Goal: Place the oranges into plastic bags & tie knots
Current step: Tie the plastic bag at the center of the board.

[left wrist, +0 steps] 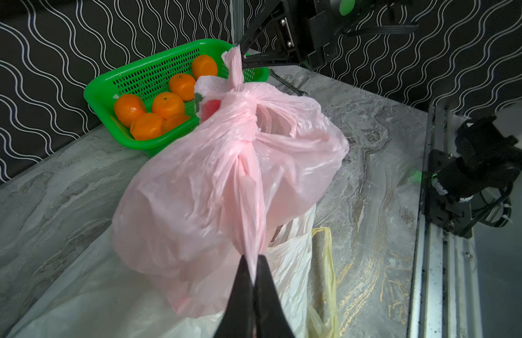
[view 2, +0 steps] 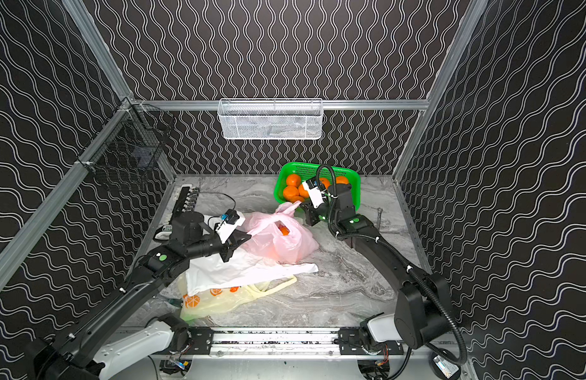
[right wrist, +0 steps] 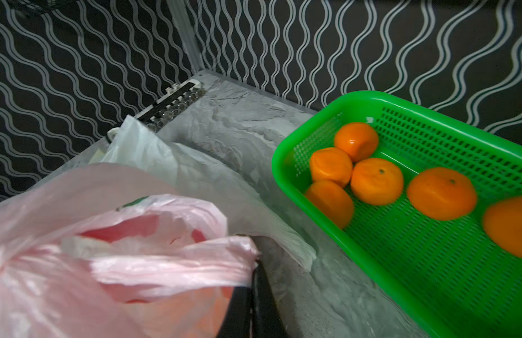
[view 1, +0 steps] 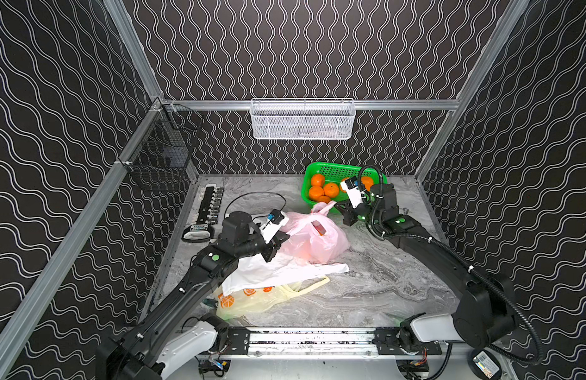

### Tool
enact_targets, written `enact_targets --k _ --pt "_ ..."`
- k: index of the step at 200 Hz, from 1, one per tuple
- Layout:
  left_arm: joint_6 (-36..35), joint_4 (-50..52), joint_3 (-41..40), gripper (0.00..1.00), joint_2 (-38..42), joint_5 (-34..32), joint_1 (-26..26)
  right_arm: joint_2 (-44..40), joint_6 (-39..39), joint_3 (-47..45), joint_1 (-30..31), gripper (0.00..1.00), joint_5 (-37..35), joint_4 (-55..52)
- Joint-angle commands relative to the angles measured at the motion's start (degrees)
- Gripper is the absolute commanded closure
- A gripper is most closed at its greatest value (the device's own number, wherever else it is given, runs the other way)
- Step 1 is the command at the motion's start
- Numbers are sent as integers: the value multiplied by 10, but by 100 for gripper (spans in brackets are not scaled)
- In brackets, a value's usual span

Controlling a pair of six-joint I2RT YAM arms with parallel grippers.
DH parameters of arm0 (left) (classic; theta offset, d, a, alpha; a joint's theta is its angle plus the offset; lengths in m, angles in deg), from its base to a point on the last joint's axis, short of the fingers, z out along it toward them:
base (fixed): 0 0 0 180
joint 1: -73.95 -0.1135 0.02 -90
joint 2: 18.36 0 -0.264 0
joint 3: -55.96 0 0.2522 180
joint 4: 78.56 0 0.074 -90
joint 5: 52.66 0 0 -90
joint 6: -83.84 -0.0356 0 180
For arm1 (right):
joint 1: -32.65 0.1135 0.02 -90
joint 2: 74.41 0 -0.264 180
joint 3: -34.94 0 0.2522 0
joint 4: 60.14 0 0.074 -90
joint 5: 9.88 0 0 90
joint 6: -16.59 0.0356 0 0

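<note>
1. Booth walled in black paper with white wavy lines. The floor of it is a grey marbled bench point(view 1: 383, 279).
2. The pink bag point(view 1: 318, 243) sits mid-bench, plump, its near side resting on the white bag point(view 1: 268, 273). One orange point(view 2: 284, 231) shows through a gap at the mouth. How many are inside, I cannot tell.
3. Its two handles cross in a tight twist point(left wrist: 248, 123) above the mouth. Each end runs out taut, in opposite directions.
4. Left gripper point(left wrist: 254, 260): jaws pressed together, pinching the near handle end. Right gripper point(left wrist: 241, 56): also clamped, on the far handle's tip, just beside the green basket point(view 1: 318, 167).
5. The white bag lies flat under the pink one. The yellow bag point(view 1: 252, 301), printed with orange slices, is flat beneath that, toward the bench's front edge. Both look empty.
6. The basket stands at the back of the bench with six oranges point(right wrist: 377, 181) loose in it.
7. Judgement: the first bag is filled and the knot is being cinched.
8. The next move calls for an even outward pull from both arms to seat the twist. It probably then needs a second crossing, since one twist may slip loose.
9. Thin film: a hard tug could tear a handle or pull it from the jaws. Two bags remain to fill.
</note>
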Motion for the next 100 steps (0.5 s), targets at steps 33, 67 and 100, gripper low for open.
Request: enact_targets --k 33,67,100 --pt "175 132 51 100 -58 -152 -3 -17 33 -11 -25 100 -202 -53" --pt "188 138 43 100 -85 -163 -40 -4 51 -4 -59 100 -226 -109" --pt "208 135 34 100 -121 -155 -90 11 54 1 -81 100 -228 -149"
